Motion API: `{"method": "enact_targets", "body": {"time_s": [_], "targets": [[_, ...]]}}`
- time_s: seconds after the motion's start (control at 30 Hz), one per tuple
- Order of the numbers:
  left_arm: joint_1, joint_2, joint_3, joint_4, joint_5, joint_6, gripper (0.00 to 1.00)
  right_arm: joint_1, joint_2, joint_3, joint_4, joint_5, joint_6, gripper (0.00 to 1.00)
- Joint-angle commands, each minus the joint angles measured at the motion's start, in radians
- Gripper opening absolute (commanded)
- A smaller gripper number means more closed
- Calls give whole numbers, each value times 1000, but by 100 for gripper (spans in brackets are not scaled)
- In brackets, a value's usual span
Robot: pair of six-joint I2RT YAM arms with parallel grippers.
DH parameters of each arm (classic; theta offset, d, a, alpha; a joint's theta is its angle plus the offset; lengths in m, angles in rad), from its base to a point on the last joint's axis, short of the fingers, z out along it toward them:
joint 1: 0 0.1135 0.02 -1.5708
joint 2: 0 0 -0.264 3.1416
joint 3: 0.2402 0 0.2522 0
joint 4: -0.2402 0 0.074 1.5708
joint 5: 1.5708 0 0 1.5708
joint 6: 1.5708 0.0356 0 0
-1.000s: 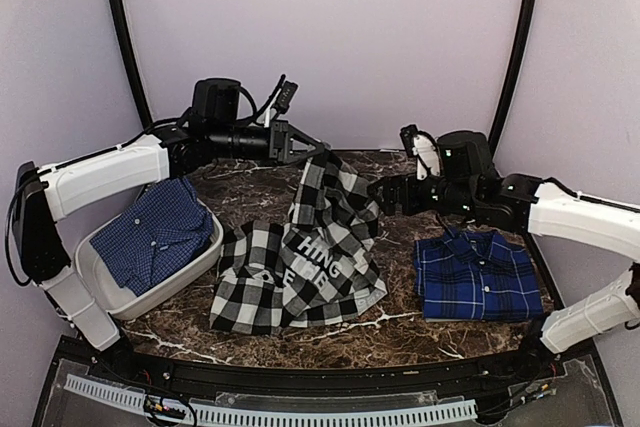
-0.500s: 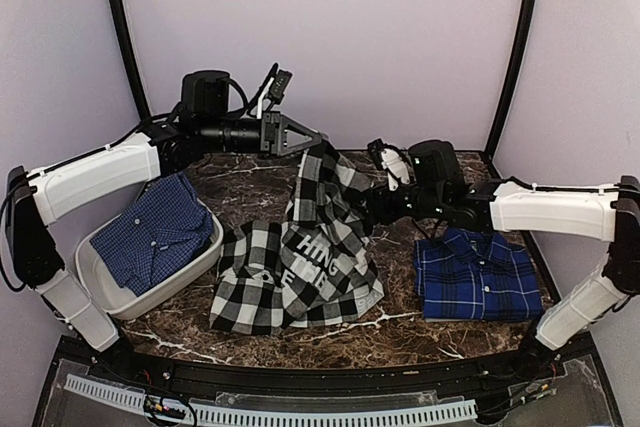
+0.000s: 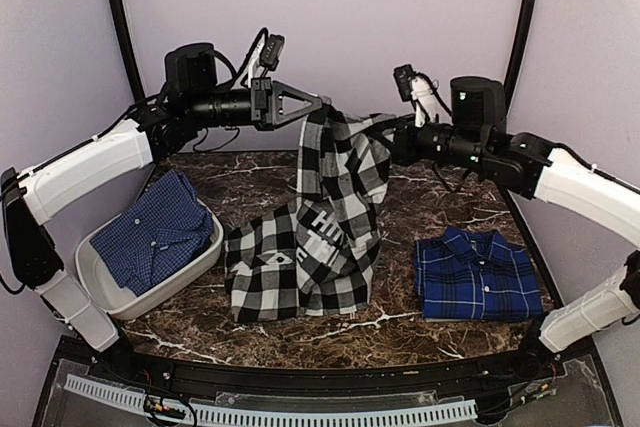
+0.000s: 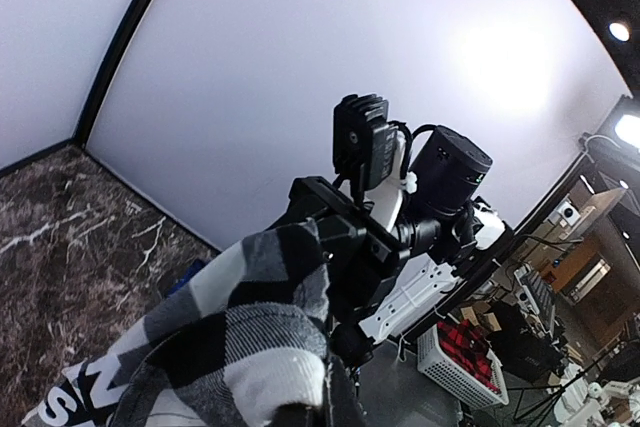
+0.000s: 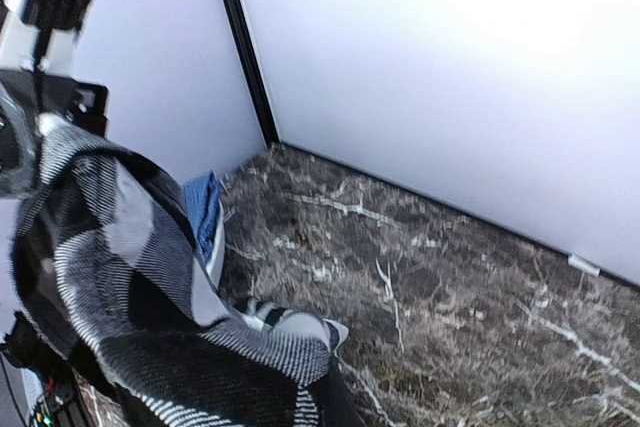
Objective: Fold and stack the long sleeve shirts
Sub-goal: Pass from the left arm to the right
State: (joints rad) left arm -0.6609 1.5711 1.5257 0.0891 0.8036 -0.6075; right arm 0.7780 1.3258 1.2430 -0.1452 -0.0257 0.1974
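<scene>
Both hands have risen, and the right hand [image 3: 388,137], wide open a moment ago, is now shut on the top edge of the checked shirt [image 3: 335,197], with the left hand [image 3: 322,107] pinched shut on the same soft cloth near it. Its big black-and-white squares hang in loose folds below the two hands, the lower part crumpled on the dark marbled surface [image 3: 250,182]. Below the right hand the blue plaid shirt [image 3: 475,275] lies folded into a flat rectangle.

Marble table [image 3: 440,199] — bin [image 3: 105,292], checked shirt [image 3: 300,272], plaid shirt [image 3: 475,277]
</scene>
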Motion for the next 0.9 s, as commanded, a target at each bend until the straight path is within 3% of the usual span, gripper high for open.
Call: {"method": "enact_targets", "body": {"time_s": [0.0, 0.2, 0.33, 0.47, 0.57, 0.67, 0.73, 0.87], "targets": [[-17, -22, 128, 93, 82, -44, 0, -5, -109, 154, -67, 18, -53, 0], [-11, -55, 198, 152, 52, -88, 0, -5, -176, 299, -147, -31, -47, 0], [63, -43, 186, 137, -27, -156, 0, -4, -189, 316, -159, -46, -30, 0], [153, 67, 125, 195, 27, -268, 0, -4, -123, 307, -219, 35, -39, 0], [176, 226, 116, 248, 101, -354, 0, -15, -24, 283, -279, 186, -62, 0], [178, 335, 92, 295, 137, -395, 0, -107, 75, 249, -338, 238, -35, 0], [178, 392, 69, 261, 109, -376, 3, -173, 121, 191, -336, 205, -6, 0], [178, 420, 40, 89, -13, -261, 30, -233, 152, 95, -302, 164, 0, 0]]}}
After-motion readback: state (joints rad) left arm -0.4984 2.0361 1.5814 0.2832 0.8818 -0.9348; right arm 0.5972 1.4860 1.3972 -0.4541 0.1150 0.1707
